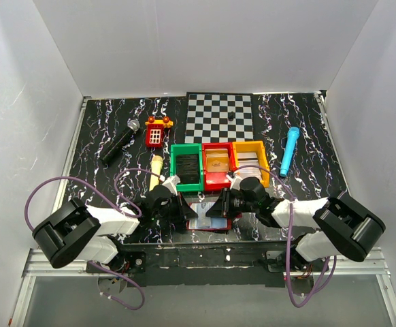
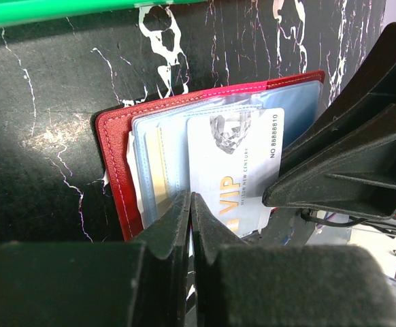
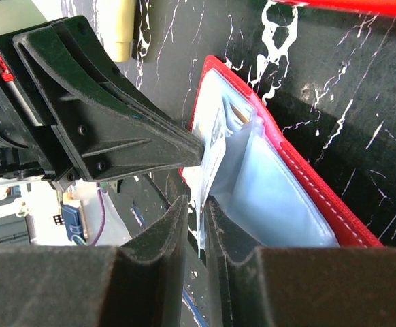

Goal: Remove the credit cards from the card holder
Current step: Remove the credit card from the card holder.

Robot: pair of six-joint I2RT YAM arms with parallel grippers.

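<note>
The dark-red card holder [image 1: 205, 219] lies open at the table's near edge between both grippers. Its red cover [image 2: 113, 170] carries pale bluish sleeves, and a tan card [image 2: 156, 180] sits in one of them. A pale grey VIP credit card [image 2: 242, 163] sticks halfway out of a sleeve. My left gripper [image 2: 190, 199] is shut, its tips pinching a raised sleeve beside that card. My right gripper [image 3: 196, 204] faces it from the other side. Its jaws stand a narrow gap apart, with the grey card's [image 3: 215, 146] free edge between them. The holder's red rim [image 3: 320, 191] runs along its right.
Just behind the holder stand a green bin [image 1: 186, 165], a red bin [image 1: 218, 163] and a yellow bin [image 1: 250, 158], the last two with cards inside and the green one with a dark ribbed thing. Farther back lie a microphone [image 1: 120, 142], a red toy [image 1: 156, 133], a cream cylinder [image 1: 156, 168], a blue pen-like tube [image 1: 290, 151] and a chessboard [image 1: 220, 117].
</note>
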